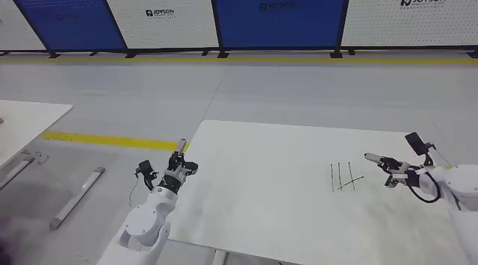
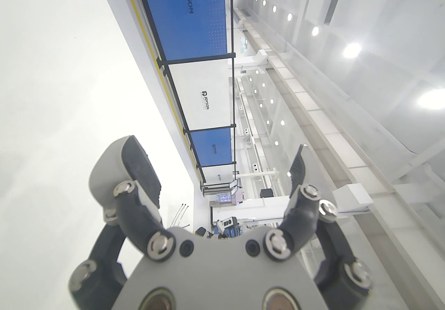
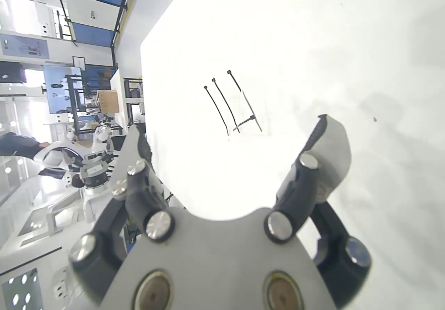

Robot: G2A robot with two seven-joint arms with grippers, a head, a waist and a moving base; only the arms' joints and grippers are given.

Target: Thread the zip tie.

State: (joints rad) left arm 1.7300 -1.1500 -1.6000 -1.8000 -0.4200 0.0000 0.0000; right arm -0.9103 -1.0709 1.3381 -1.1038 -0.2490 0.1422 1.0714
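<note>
A: Where are the zip ties found?

B: Four black ones are seen lying flat on the white tabletop, toward its right edge. Three are laid side by side, and the fourth is laid crosswise at one end of the row.

A: How is the left end effector held?

B: It is held at the tabletop's left edge, well apart from the ties. Its fingers are spread wide and nothing is gripped.

A: And the right end effector?

B: It is held at the tabletop's right edge, near the ties. It is likewise opened wide and empty.
</note>
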